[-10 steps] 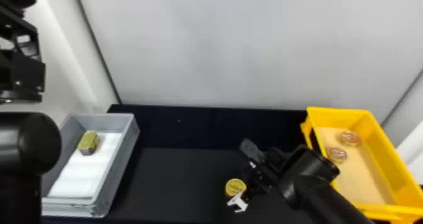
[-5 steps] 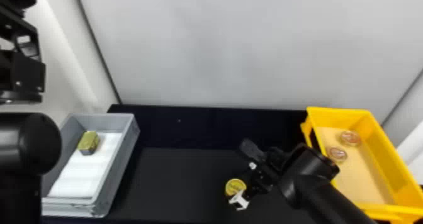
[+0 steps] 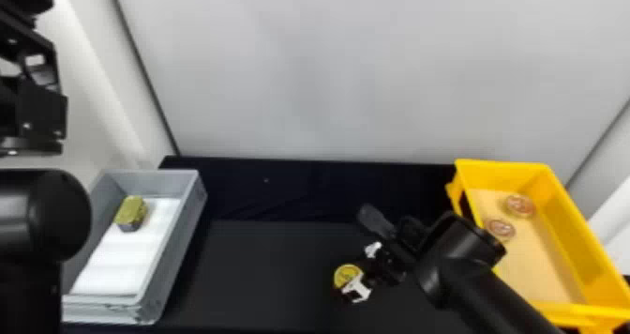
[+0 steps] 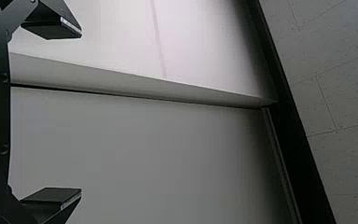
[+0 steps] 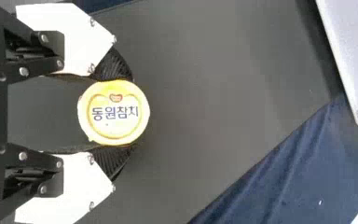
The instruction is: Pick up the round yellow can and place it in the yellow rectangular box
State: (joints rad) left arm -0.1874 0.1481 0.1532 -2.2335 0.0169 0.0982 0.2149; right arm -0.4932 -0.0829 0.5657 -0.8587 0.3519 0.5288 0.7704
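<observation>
In the head view, my right gripper (image 3: 352, 273) is low over the dark table, right of centre, at the round yellow can (image 3: 346, 276). In the right wrist view, my right gripper (image 5: 116, 115) is closing on the can (image 5: 114, 112); one black ridged pad touches each side, and its lid faces the camera. The yellow rectangular box (image 3: 569, 218) stands at the right. My left arm (image 3: 37, 216) is parked at the left edge of the head view. My left gripper (image 4: 78, 113) stands open against a pale wall in the left wrist view, nothing between its fingers.
Two round cans (image 3: 519, 205) lie inside the yellow box, toward its back. At the left stands a grey tray (image 3: 180, 244) with a white liner and a gold-topped block (image 3: 132, 212). A pale wall (image 3: 328, 75) rises behind the table.
The right gripper's near white finger piece has moved in toward the can, and the fingers are closing on it. The left arm has stayed still.
</observation>
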